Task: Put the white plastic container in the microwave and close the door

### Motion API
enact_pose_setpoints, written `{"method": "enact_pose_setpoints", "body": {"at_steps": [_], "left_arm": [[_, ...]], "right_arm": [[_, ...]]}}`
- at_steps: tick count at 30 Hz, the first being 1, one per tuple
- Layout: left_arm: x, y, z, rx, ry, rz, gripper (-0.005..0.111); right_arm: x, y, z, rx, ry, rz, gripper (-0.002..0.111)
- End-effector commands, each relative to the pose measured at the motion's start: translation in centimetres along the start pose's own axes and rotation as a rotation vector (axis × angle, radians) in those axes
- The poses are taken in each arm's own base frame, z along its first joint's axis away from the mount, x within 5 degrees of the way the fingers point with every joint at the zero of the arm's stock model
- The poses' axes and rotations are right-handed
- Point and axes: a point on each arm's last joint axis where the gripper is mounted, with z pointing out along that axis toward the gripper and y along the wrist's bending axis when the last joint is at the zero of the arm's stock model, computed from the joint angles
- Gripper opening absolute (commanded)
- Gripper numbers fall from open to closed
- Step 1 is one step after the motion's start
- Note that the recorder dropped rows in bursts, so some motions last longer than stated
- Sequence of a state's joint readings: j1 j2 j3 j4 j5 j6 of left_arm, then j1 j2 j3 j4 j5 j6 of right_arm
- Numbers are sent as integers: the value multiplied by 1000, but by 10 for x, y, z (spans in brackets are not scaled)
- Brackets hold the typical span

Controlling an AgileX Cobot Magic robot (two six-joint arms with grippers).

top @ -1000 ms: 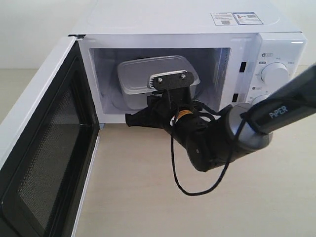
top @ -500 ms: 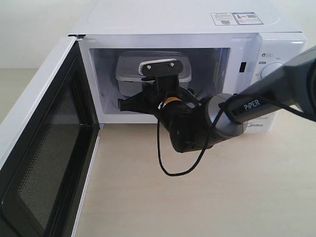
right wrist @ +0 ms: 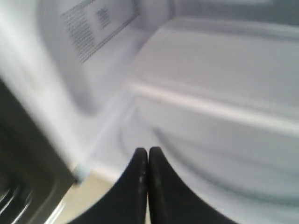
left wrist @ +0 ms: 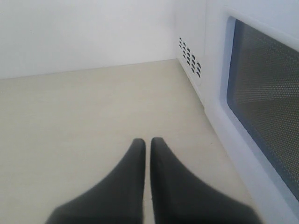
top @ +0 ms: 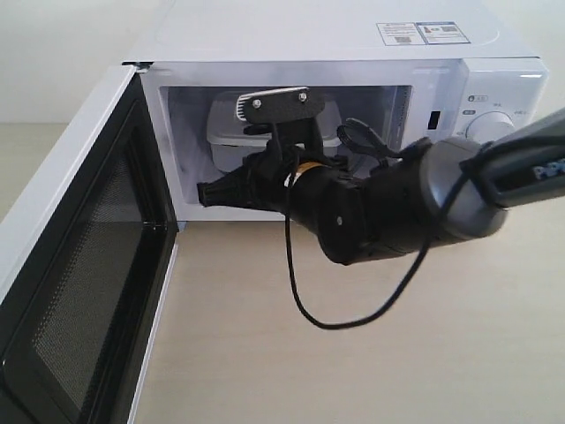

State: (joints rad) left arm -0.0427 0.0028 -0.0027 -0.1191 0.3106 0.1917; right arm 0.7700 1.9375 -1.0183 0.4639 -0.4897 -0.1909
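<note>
Fingers [right wrist: 140, 179] of the right gripper [right wrist: 148, 151] pressed tip to tip, nothing held between them. Reaching low into the open cavity of the microwave [top: 335, 35], at its front edge toward the hinge side, just beside the white plastic container [top: 226, 141]; contact with it impossible to judge.

Container inside the microwave, lid on, toward the hinge side of the cavity and back from the opening. Largely hidden in the exterior view behind the right arm's wrist and its camera mount. From the right wrist, blurred and filling much of the frame [right wrist: 224, 70]: pale lid rim above a translucent wall. Printed label [right wrist: 93, 28] on the cavity's side wall next to it.

Door [top: 79, 265] swung wide open from the microwave's hinge side, dark mesh inner face showing. Round dial [top: 490, 128] on the control panel at the side away from the hinge, partly behind the right arm. Stickers [top: 422, 33] on the microwave's top panel. Black cable [top: 309, 300] looping down from the right arm in front of the microwave, over the pale bench [top: 265, 380].

Left gripper [left wrist: 147, 141] outside the microwave, beside the door's outer window face [left wrist: 266, 102], above the bench. Its fingers [left wrist: 133, 182] closed to a hairline slit, empty. Vent holes [left wrist: 189, 56] in the microwave's side wall beyond them.
</note>
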Motion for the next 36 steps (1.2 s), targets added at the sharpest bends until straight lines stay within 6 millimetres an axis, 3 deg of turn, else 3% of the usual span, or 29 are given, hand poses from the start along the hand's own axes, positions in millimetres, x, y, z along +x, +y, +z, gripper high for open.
{"method": "enact_pose_setpoints", "body": {"at_steps": [1, 11, 17, 28, 36], "left_arm": [[1, 0, 0, 0, -1, -13, 4], [1, 0, 0, 0, -1, -13, 4], [1, 0, 0, 0, -1, -13, 4], [1, 0, 0, 0, -1, -13, 4], [1, 0, 0, 0, -1, -13, 4]], "right_arm": [[9, 14, -35, -68, 137, -14, 0], [3, 24, -126, -234, 473, 41, 0], [-3, 23, -167, -304, 574, 41, 0], [36, 4, -206, -277, 707, 89, 0], [33, 3, -211, -283, 694, 107, 0]]}}
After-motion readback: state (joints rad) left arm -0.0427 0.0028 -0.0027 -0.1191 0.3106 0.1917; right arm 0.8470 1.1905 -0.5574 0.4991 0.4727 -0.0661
